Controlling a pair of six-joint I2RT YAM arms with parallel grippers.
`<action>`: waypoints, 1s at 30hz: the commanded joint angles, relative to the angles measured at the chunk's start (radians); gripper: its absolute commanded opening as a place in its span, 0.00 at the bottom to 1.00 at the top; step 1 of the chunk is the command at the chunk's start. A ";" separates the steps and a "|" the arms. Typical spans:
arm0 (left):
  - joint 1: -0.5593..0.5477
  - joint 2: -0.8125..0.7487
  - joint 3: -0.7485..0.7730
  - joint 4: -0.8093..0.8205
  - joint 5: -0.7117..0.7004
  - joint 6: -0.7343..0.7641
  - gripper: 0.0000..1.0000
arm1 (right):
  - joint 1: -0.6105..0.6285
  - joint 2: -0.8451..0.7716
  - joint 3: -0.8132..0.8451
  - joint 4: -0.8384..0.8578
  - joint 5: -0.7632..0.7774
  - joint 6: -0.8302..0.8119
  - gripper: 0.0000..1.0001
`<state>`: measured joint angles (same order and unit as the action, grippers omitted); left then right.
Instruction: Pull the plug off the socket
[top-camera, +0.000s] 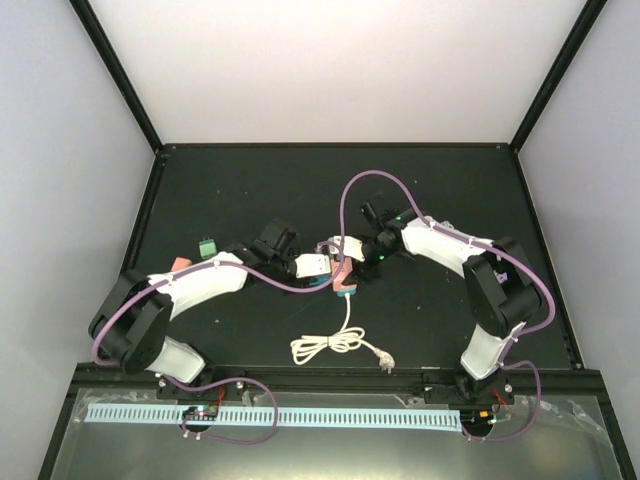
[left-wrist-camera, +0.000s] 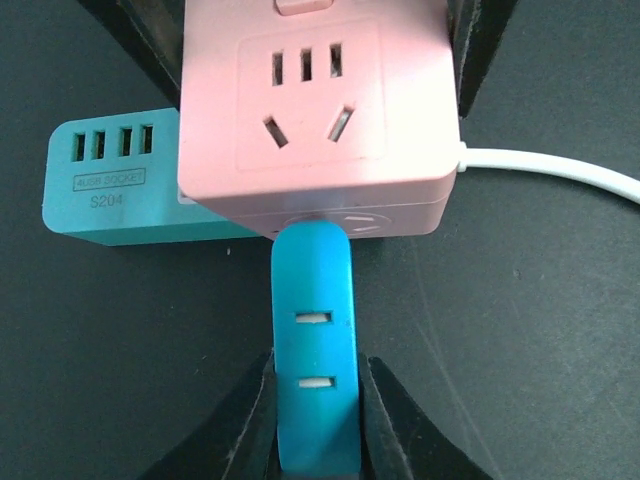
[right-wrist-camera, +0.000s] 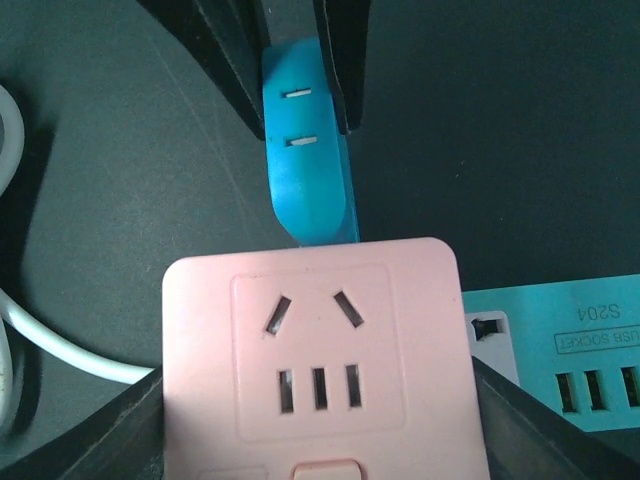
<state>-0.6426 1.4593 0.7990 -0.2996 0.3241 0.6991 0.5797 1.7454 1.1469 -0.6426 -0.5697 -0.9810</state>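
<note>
A pink socket cube (left-wrist-camera: 320, 110) lies mid-table with a blue flat plug (left-wrist-camera: 313, 340) butted against its side face; the prongs are hidden. My left gripper (left-wrist-camera: 315, 375) is shut on the blue plug, its fingers (left-wrist-camera: 385, 410) pressing both edges. My right gripper (right-wrist-camera: 318, 400) is shut on the pink cube (right-wrist-camera: 315, 360), one finger on each side. The blue plug (right-wrist-camera: 305, 170) shows beyond the cube in the right wrist view. In the top view both grippers meet at the cube (top-camera: 344, 282).
A teal USB socket block (left-wrist-camera: 120, 180) sits against the cube's other side. The cube's white cord (top-camera: 335, 342) runs toward the near edge and lies coiled there. A small green block (top-camera: 207, 246) and a small pink piece (top-camera: 181, 264) lie at the left.
</note>
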 joint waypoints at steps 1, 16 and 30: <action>0.000 0.013 0.032 -0.042 -0.032 -0.050 0.11 | 0.016 -0.001 -0.005 0.002 0.044 -0.045 0.33; 0.082 -0.040 -0.003 -0.114 -0.021 0.011 0.01 | 0.014 0.008 -0.100 0.042 0.144 -0.061 0.19; 0.142 -0.123 -0.022 -0.214 -0.017 0.100 0.02 | 0.008 0.028 -0.085 0.020 0.175 -0.058 0.16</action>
<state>-0.5182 1.3693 0.7746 -0.4545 0.3119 0.7517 0.6037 1.7267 1.0904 -0.5255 -0.5560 -1.0149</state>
